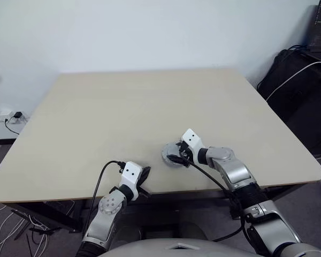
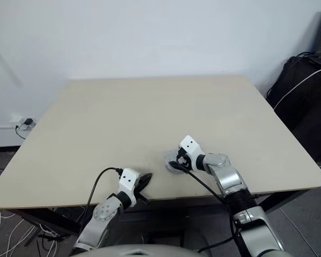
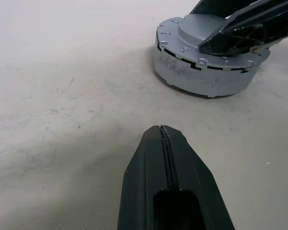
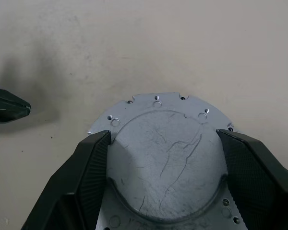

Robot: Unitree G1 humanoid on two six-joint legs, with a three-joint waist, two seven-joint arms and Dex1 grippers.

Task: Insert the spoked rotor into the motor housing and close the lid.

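Note:
A round silver-grey lid (image 4: pixel 163 158) with a smooth raised centre lies flat on top of the motor housing (image 3: pixel 201 81), near the table's front edge. Together they form one closed grey disc (image 1: pixel 168 155). My right gripper (image 4: pixel 163 136) reaches down over it from the right. Its two black fingers (image 4: pixel 91 163) press against opposite sides of the lid's raised centre. My left gripper (image 1: pixel 144 175) is shut and holds nothing. It rests low at the table's front edge, to the left of the disc, and points toward it. The spoked rotor is hidden.
The beige table (image 1: pixel 150 107) stretches far behind and to both sides of the disc. Its front edge lies just under my left gripper. Black bags and cables (image 1: pixel 294 80) sit on the floor past the table's right side.

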